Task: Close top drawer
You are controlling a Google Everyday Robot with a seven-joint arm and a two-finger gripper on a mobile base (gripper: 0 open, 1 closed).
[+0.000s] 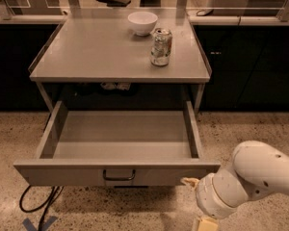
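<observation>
The top drawer (118,173) is pulled fully out from under the grey table (96,52). It is wide, shallow and empty inside, with a small dark wire handle (119,176) at the centre of its front panel. My gripper (196,202) is low at the bottom right, just in front of and below the drawer's front right corner. The white arm (260,170) reaches in from the right edge. The gripper is to the right of the handle and apart from it.
A white bowl (142,22) and a drinks can (161,47) stand on the table top. Dark cabinets (250,66) run behind the table. Black cables (41,203) lie on the speckled floor under the drawer's left corner, beside blue tape (37,224).
</observation>
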